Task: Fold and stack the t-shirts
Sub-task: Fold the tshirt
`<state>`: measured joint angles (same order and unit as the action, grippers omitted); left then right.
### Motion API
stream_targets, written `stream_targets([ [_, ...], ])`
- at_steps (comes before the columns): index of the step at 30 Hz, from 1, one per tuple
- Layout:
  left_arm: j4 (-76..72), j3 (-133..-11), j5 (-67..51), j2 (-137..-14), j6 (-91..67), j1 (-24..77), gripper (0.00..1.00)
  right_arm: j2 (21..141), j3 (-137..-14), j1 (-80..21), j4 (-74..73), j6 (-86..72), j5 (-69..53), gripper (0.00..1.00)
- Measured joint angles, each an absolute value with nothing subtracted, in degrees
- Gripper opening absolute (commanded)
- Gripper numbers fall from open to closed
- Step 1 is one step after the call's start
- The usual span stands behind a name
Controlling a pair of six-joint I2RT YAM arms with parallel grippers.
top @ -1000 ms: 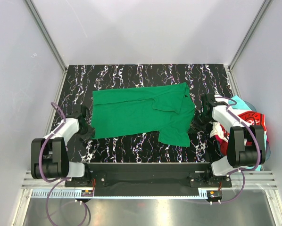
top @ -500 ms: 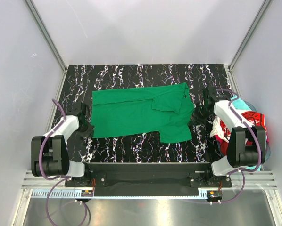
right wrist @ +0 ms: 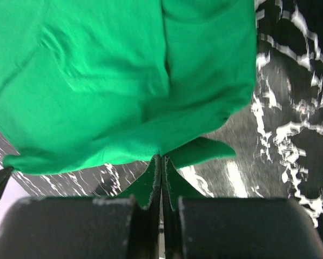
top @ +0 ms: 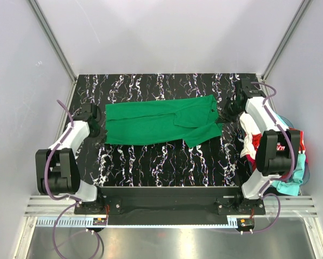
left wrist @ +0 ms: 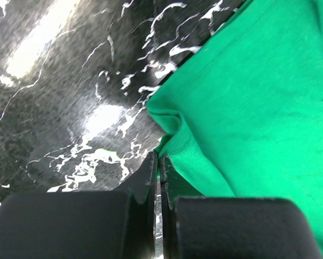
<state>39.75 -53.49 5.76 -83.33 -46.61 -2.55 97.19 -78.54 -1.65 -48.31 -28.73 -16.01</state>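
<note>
While a fold of the first garment is judged to be in hand, the items are entered as follows.

**Green t-shirt** (top: 150, 123): laid on the black marbled desk (top: 161, 167), toward the far side. From above it is seen as a long band running left to right, rumpled and doubled at its right end.

**Left claw** (left wrist: 157, 157): closed. Only a thin corner of the green hem is pinched between the tips, at the shirt's left edge.

**Right claw** (right wrist: 161, 159): closed on the shirt's right-hand edge. Creased cloth is gathered directly ahead of the tips.

**Other t-shirts:** a red t-shirt (top: 284, 141), a white t-shirt (top: 251, 144) and a turquoise t-shirt (top: 289, 183) are heaped unfolded at the desk's right edge, just beside the right arm.

**Hazards, as judged:**
- The left hold is slight, so the hem could be pulled free if the cloth is tensioned or lifted quickly.
- A skewed fold would result if the two claws are not moved evenly.
- The bunched right end could be trapped inside the fold, leaving a lump that would unsettle a later stack.
- The waiting heap could be snagged by the right arm, given how close it lies.
</note>
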Motion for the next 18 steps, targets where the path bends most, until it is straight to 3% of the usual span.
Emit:
stream_targets([
  [18,40.5,-74.3,5.7,-101.7,-47.2,-2.5,0.00,115.7,-99.3,1.7,-50.3,-28.8,-16.2,0.00],
])
